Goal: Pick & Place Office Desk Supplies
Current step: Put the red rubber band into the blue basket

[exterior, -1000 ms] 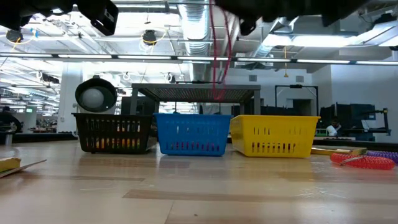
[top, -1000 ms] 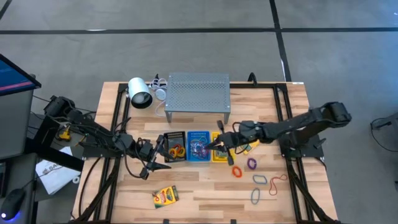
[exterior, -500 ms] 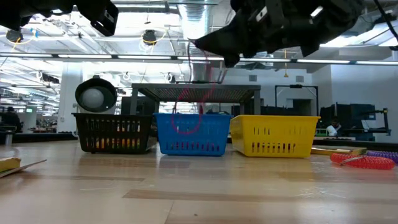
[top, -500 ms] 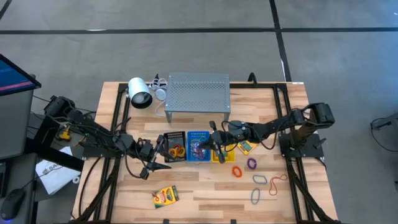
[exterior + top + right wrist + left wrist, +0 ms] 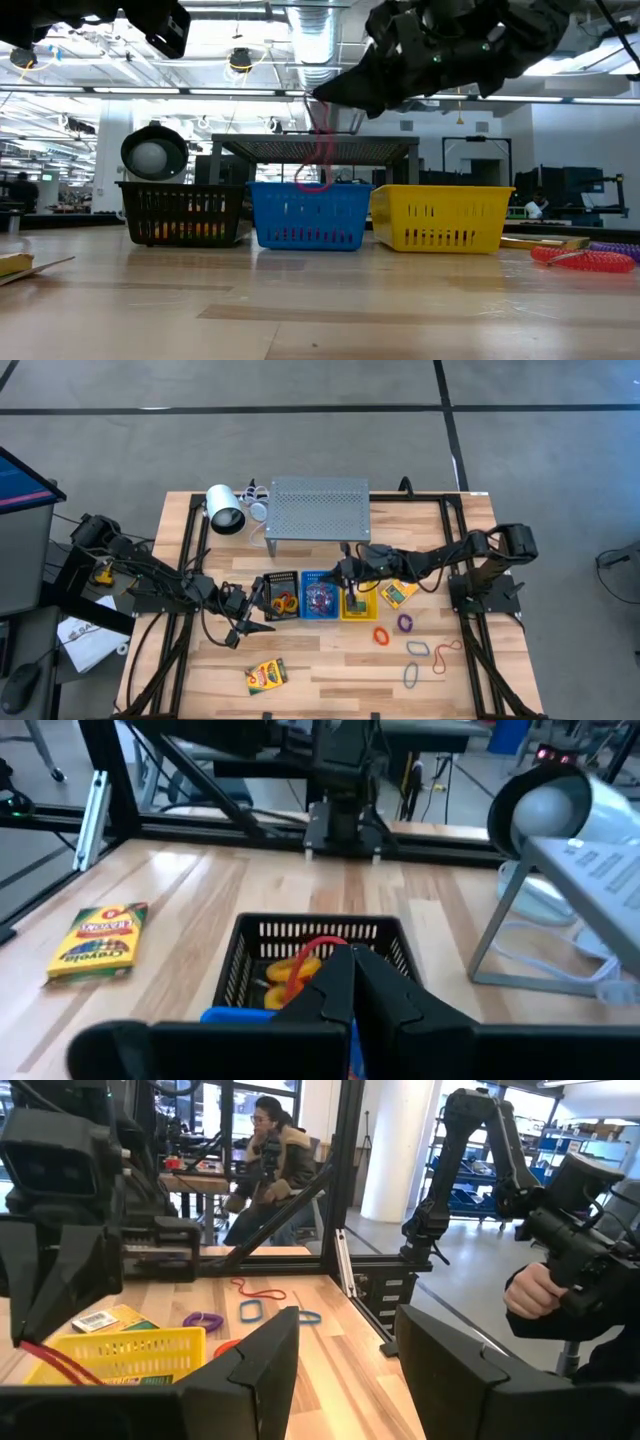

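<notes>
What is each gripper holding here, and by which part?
The right gripper pinches a red rubber band by its top, the loop dangling over the blue basket. The left gripper holds nothing.

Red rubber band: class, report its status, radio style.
Right gripper shut on red rubber band, dangling over blue basket. Left gripper open, idle by black basket. Nothing obstructing.

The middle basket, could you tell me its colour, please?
Blue; the basket shows best in the low view.
</notes>
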